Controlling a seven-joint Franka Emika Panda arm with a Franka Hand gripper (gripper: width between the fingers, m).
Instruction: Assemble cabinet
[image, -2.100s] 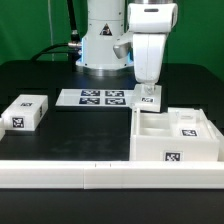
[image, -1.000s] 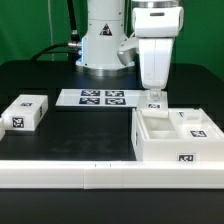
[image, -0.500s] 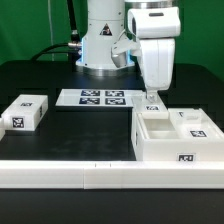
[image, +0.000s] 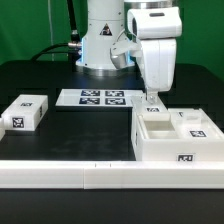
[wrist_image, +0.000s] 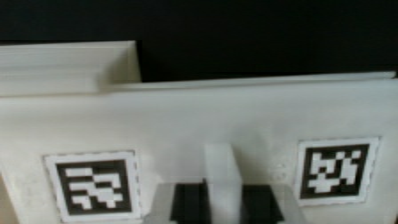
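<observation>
Now straighter cabinet (image: 158, 150) in claw (image: 152, 103)

- The cabinet (image: 155, 148) sits on the tabletop (image: 80, 135), near, at the exterior view's right.
- The block (image: 25, 112) lies at that view's left, well apart from the cabinet.
- The marker board (image: 97, 98) lies between them, farther back.
- The tool (image: 152, 98) is at the cabinet's far edge.
- A rail (image: 70, 172) lies along the near side, just before the cabinet.
</observation>
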